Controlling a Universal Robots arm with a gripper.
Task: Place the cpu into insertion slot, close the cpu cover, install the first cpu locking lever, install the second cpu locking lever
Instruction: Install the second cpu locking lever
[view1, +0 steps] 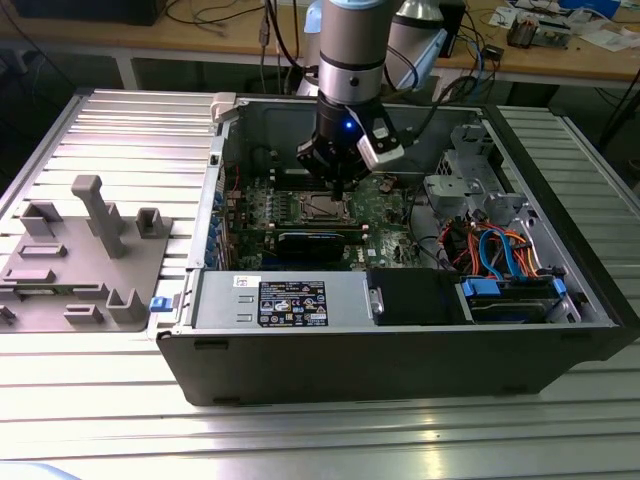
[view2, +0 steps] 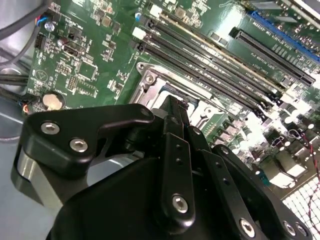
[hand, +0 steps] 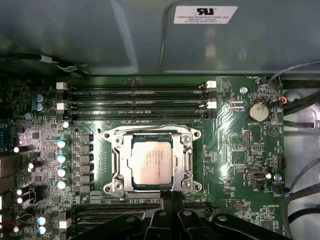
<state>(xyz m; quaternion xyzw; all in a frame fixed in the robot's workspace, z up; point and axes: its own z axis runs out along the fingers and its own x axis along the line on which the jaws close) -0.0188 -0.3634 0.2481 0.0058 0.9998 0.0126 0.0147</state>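
The small flat square silver-grey cpu (hand: 152, 161) sits in the square silver-rimmed insertion slot (hand: 118, 160) on the green circuit board (hand: 235, 145), just ahead of the black gripper (hand: 172, 202), whose fingers are pressed together, holding nothing. The thin silver frame-shaped cpu cover (hand: 186, 159) appears down. Judged from this, seating a lever well calls for slow, level pressure beside the chip.
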